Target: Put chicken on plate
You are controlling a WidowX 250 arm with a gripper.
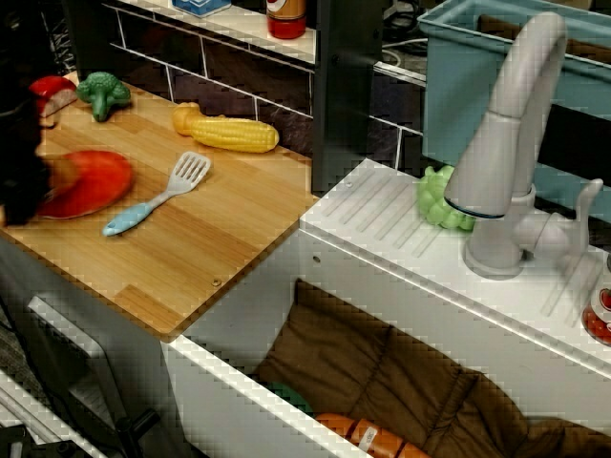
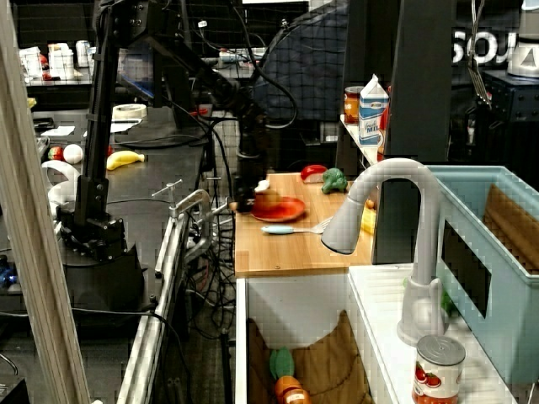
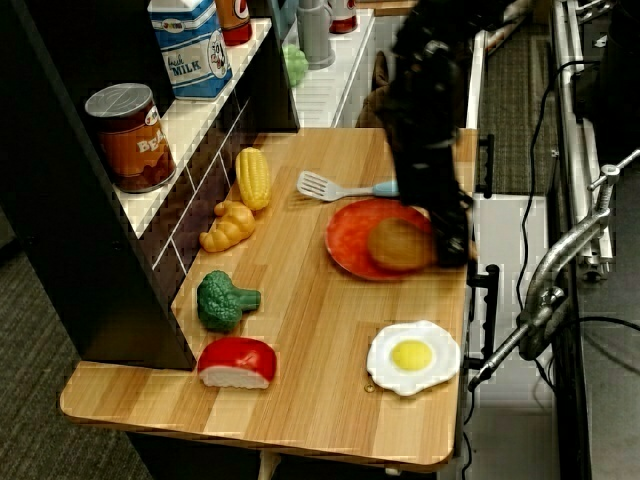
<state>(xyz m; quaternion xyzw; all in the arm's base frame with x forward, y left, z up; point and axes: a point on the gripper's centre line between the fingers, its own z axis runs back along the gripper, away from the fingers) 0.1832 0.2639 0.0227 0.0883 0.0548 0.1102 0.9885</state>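
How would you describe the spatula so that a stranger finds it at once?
Look at the wooden counter beside the white sink. Between the yellow corn and the red-orange plate lies the spatula: a white slotted head on a light blue handle, the only utensil among toy foods.

The chicken (image 3: 398, 244) is a glossy golden-brown toy drumstick. Its plump rounded end rests over the plate (image 3: 355, 240), toward the plate's outer side; the thin bone end is hidden behind the hand (image 3: 445, 240). The plate is flat, round and red-orange. It lies flat on the wooden surface (image 3: 300, 330), near the surface's open front edge and roughly midway along that edge. The plate's rim nearest the edge is covered.
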